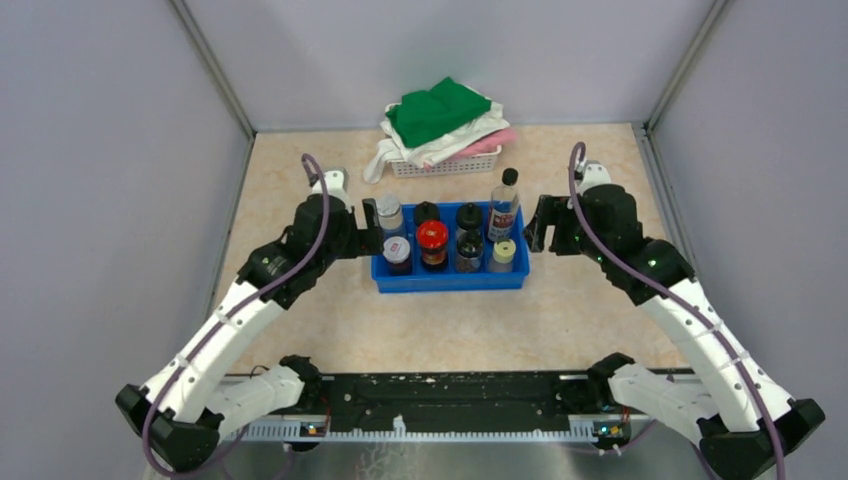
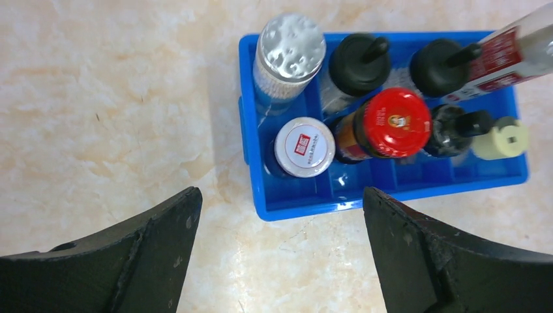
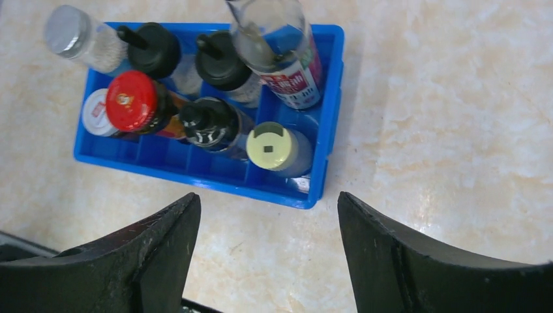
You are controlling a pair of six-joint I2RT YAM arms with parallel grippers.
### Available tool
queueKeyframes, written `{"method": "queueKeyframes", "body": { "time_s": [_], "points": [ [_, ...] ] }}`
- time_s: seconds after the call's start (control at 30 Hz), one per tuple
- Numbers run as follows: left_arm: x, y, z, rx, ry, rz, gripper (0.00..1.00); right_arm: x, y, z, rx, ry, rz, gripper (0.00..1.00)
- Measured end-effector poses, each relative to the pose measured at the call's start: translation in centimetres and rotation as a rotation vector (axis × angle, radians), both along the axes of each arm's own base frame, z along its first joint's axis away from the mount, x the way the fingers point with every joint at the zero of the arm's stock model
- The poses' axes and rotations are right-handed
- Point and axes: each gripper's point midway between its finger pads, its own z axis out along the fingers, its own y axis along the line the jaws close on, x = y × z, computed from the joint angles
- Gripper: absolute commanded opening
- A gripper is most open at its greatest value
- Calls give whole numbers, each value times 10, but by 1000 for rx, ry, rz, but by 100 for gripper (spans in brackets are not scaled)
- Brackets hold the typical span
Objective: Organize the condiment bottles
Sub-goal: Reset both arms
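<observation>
Several condiment bottles stand upright in the compartments of a blue tray (image 1: pixel 450 283) at mid-table. Among them are a red-capped bottle (image 1: pixel 432 236), a silver-capped jar (image 1: pixel 389 212), a cream-capped one (image 1: pixel 503 250) and a taller bottle with a blue-red label (image 1: pixel 505 205). My left gripper (image 1: pixel 368 228) hangs just off the tray's left end, open and empty. In the left wrist view the left gripper (image 2: pixel 280 201) faces the tray's left wall (image 2: pixel 245 130). My right gripper (image 1: pixel 533 225) sits off the tray's right end, also open. In the right wrist view the right gripper (image 3: pixel 267 199) holds nothing.
A white basket (image 1: pixel 440 165) piled with green, white and pink cloths stands behind the tray by the back wall. Grey walls close in the table on the left, back and right. A black rail (image 1: pixel 450 400) runs along the near edge between the arm bases.
</observation>
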Motion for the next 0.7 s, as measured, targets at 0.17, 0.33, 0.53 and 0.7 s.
{"method": "queueKeyframes", "body": {
  "time_s": [0.17,0.33,0.53,0.7],
  "points": [
    [-13,8,54,-38,-112,-31,99,-7,6,36,4,-38,81,79],
    [-23,17,87,-47,-207,-55,99,-13,1,52,-27,-83,113,81],
    [-17,17,78,10,-197,-72,99,-10,-5,48,-65,-97,102,81],
    [-8,13,56,62,-155,-79,99,-2,-5,39,-92,-88,96,81]
  ]
}}
